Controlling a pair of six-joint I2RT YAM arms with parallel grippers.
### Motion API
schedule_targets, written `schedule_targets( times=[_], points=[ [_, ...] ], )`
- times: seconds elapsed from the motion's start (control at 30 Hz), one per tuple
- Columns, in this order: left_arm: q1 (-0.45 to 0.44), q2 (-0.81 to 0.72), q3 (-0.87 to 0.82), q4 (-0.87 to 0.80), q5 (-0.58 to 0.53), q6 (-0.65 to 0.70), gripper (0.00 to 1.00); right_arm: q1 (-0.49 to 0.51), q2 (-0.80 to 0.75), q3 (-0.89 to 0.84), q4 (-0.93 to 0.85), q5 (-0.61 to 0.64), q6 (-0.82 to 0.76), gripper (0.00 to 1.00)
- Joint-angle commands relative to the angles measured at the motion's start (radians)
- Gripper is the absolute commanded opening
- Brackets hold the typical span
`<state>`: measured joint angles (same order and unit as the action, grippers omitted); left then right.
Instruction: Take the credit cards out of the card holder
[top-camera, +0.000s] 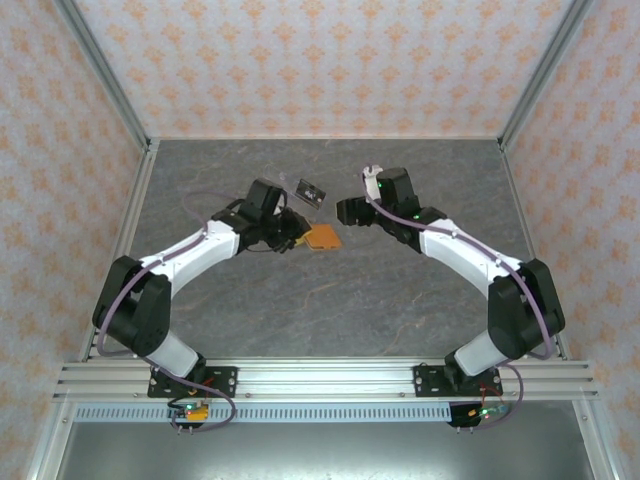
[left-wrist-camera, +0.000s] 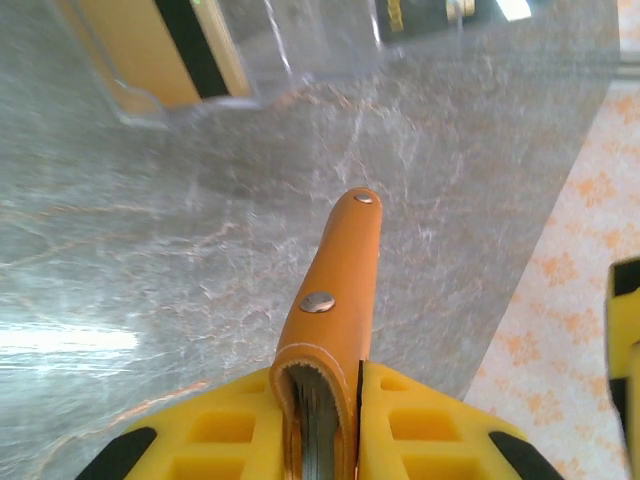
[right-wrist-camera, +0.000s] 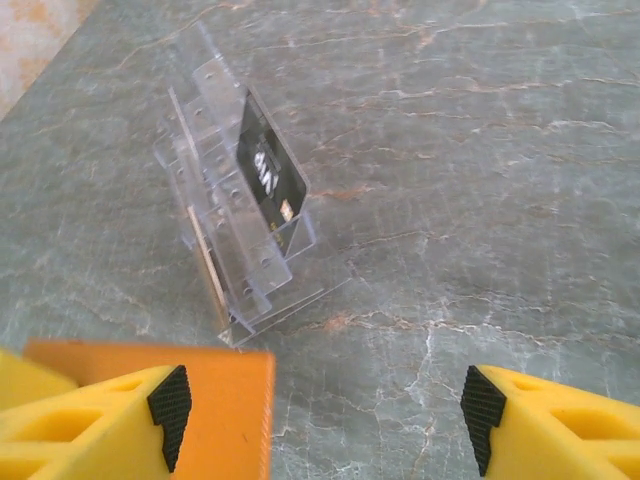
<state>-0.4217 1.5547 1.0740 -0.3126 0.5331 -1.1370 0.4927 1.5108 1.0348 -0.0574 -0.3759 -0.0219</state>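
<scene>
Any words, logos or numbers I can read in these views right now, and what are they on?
On the black card, standing in the clear stand: a pale marking, too blurred to read.
On the card holder: no print visible.
No legible text anywhere else.

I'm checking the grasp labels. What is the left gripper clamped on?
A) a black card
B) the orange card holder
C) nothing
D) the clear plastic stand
B: in the left wrist view the left gripper is shut on the edge of the orange card holder, while the clear plastic stand sits apart on the table beyond it.
</scene>
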Motion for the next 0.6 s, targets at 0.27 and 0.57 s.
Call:
schedule_targets(
  times=[0.27, 0.57],
  points=[
    [0.061, -0.015, 0.11, -0.149, 0.012, -0.124, 0.15, 0.123, -0.018, -0.114, 0.185, -0.196, -0.437, 0.77],
    [0.065, 0.003, 0.131, -0.17, 0.011, -0.149, 0.16, 0.195, 0.021, -0.171, 0.285, -0.149, -0.587, 0.71]
  ],
)
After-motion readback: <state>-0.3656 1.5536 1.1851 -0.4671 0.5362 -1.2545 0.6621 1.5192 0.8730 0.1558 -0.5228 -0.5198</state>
